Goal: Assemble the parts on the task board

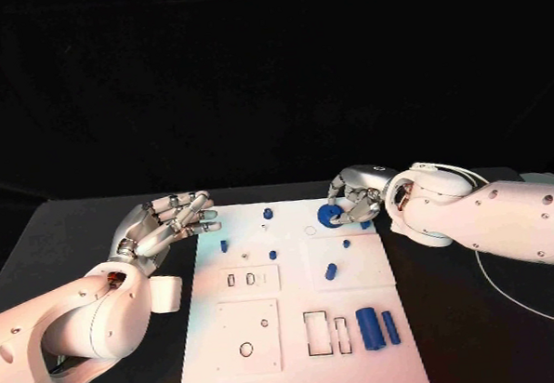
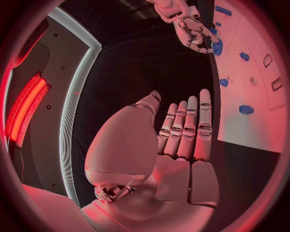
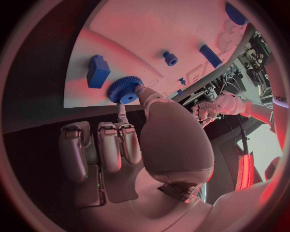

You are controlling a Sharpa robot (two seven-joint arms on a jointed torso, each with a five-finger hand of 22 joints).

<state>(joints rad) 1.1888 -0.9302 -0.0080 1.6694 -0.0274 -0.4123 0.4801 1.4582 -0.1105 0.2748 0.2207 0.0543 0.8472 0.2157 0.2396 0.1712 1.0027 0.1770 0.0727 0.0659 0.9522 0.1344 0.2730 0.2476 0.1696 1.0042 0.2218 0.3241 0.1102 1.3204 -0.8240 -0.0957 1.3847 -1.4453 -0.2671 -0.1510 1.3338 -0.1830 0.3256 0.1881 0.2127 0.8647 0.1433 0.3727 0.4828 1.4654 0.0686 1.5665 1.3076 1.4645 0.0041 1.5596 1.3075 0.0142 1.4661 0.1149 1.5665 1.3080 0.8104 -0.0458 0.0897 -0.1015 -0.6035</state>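
On the black tabletop (image 1: 79, 223), a blue gear (image 1: 328, 217) is pinched by the right hand (image 1: 356, 198) above the task board (image 1: 298, 339), while the left hand (image 1: 169, 221) is held open and empty beside it, so most parts (image 1: 376, 325) seem still unassembled.

A flat white rectangular task board (image 1: 252, 381) lies at the frame's centre on a matte black table (image 1: 73, 233). Small solid-blue plastic parts sit on it: a toothed blue gear (image 1: 329, 216) at upper centre and two blue cylinders (image 1: 378, 327) at lower right. The silver metal left hand (image 1: 173, 222) and silver right hand (image 1: 362, 197) end white arms.
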